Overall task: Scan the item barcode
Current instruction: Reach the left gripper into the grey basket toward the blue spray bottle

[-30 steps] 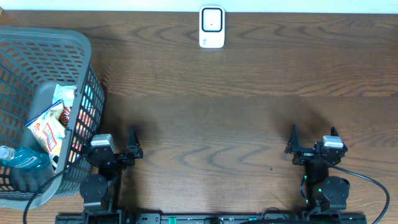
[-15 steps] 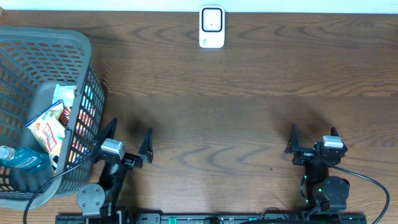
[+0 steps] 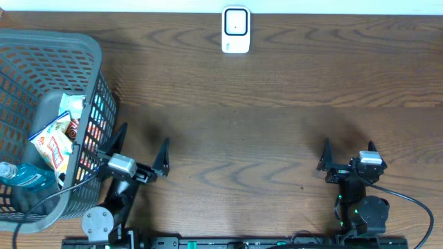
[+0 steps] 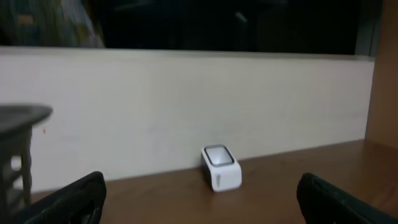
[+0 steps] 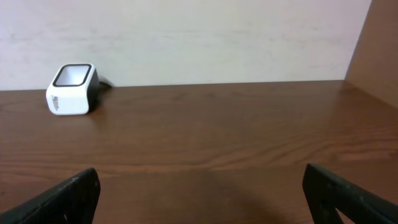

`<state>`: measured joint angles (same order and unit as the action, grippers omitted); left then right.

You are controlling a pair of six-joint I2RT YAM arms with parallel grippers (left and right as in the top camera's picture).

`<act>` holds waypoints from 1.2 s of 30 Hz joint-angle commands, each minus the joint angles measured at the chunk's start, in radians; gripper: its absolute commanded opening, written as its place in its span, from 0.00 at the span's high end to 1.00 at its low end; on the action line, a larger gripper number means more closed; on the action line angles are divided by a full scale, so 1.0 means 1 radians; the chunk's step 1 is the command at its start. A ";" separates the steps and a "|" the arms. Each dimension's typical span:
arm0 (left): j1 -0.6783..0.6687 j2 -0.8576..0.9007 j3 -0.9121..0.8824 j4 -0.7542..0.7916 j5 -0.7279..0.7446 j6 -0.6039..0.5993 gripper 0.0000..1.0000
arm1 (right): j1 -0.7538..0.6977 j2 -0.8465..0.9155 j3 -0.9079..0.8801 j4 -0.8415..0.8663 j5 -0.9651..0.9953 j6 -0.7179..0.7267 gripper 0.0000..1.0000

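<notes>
The white barcode scanner [image 3: 235, 30] stands at the table's far edge, centre; it also shows in the left wrist view [image 4: 221, 168] and the right wrist view [image 5: 71, 89]. Items lie in the grey basket [image 3: 41, 52] at the left: a yellow-and-white snack bag [image 3: 52, 144] and a blue bottle [image 3: 28, 178] among them. My left gripper [image 3: 144, 142] is open and empty, raised just right of the basket's near corner. My right gripper [image 3: 349, 149] is open and empty at the near right. Both grippers' jaws stand wide apart in their wrist views, left gripper [image 4: 199, 205] and right gripper [image 5: 199, 199].
The basket's rim [image 4: 18, 115] shows at the left edge of the left wrist view. A pale wall [image 5: 186, 37] runs behind the table's far edge. Brown wooden tabletop [image 3: 249, 131] lies between the grippers and the scanner.
My left arm has lifted off its resting place and swung forward and slightly right, beside the basket. The right arm has not moved. Both grippers stayed open.
</notes>
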<state>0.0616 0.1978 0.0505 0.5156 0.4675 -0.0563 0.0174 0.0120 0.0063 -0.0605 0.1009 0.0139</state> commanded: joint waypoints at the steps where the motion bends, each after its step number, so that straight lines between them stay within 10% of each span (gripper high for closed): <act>1: -0.004 0.100 0.116 0.032 0.024 -0.010 0.02 | 0.008 -0.002 -0.001 -0.005 -0.006 -0.012 0.01; 11: -0.004 0.426 0.521 0.003 0.135 -0.032 0.02 | 0.008 -0.002 -0.001 -0.004 -0.006 -0.012 0.01; 18: 0.023 0.595 0.878 -0.341 0.105 0.046 0.02 | 0.008 -0.002 -0.001 -0.004 -0.006 -0.011 0.01; 29: 0.049 0.642 0.922 -0.602 0.202 0.060 0.02 | 0.008 -0.002 -0.001 -0.005 -0.006 -0.011 0.01; 36: 0.140 0.647 0.977 -0.579 -0.217 -0.138 0.02 | 0.008 -0.002 -0.001 -0.004 -0.006 -0.011 0.01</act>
<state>0.1486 0.8452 0.9684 -0.0528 0.5262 -0.0490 0.0174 0.0128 0.0063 -0.0612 0.1001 0.0135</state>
